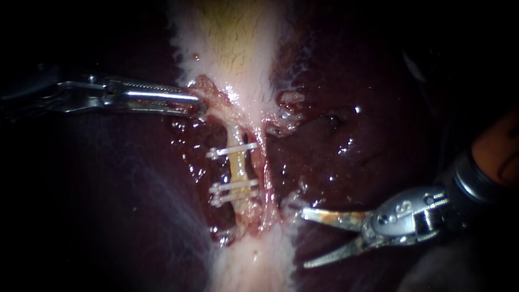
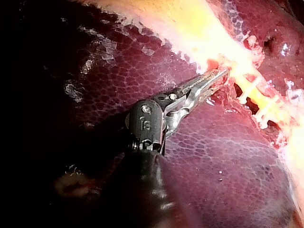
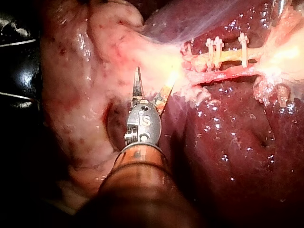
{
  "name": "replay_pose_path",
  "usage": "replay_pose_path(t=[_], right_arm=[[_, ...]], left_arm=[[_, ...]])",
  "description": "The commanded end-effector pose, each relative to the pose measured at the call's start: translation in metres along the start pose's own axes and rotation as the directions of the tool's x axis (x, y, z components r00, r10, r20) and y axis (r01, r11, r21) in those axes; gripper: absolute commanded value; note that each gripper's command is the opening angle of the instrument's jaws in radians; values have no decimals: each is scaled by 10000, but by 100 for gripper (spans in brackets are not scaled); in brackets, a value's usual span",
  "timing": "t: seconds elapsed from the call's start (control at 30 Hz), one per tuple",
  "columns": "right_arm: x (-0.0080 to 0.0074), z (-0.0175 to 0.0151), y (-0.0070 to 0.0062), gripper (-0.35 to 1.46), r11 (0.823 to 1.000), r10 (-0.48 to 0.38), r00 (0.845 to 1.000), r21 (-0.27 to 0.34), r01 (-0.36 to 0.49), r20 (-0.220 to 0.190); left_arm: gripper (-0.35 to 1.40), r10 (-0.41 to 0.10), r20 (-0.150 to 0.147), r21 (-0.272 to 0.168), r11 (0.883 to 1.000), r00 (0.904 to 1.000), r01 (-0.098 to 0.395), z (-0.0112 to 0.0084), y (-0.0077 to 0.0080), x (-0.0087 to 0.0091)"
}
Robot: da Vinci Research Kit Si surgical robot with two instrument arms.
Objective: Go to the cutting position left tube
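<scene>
Plainly the work lies with my right instrument (image 1: 306, 238), an orange-shafted tool ending in two thin curved metal blades; these stand wide apart over the dark red, wet liver (image 1: 367, 108), beside and below the clipped stretch, holding nothing. The left tube (image 1: 237, 168), a slim yellowish strand running down from the pale, cream-coloured gallbladder (image 1: 232, 38), carries a single white clip (image 1: 232, 150) above and a pair of white clips (image 1: 233, 190) lower down, with a bare length between them; just beside it runs a thinner reddish tube (image 1: 261, 162). My left instrument (image 1: 195, 106), a long steel tool with toothed jaws, has them closed on the pink ragged tissue (image 1: 204, 85) at the gallbladder's foot, which I judge holds the strand taut. To do this well, I would bring the open blades across the bare length, one blade on each side of the yellowish strand alone, clear of every clip and of the reddish neighbour; the tips should show past the far side before anything closes.
</scene>
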Motion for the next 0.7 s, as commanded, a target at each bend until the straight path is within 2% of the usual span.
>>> replay_pose_path(t=[0.03,0.13,0.2,0.27,0.43,0.53,0.7], right_arm=[[0,0,0,143,10000,61,10000,-2,-61,1],[0,0,1,143,10000,62,10000,-4,-62,1],[-1,0,1,143,10000,63,10000,-4,-63,1],[-1,0,1,143,10000,63,10000,-5,-63,1],[-1,0,2,143,10000,65,10000,-6,-65,1],[-1,0,2,143,9999,127,9999,-8,-127,3],[1,4,5,143,9999,148,9999,56,-148,2]], left_arm=[[-35,-2,4,-8,10000,10000,2,-1,0,0],[-35,-24,15,-45,10000,10000,24,-9,6,4],[-35,-61,32,-100,9999,10000,61,-22,13,10],[-35,-124,64,-209,9997,9999,125,-38,21,20],[-35,-242,-176,-94,9997,9996,240,-77,38,47],[-35,-185,-204,-105,9998,9996,183,-84,47,56],[-35,-168,-209,-87,9998,9996,167,-82,47,53]])
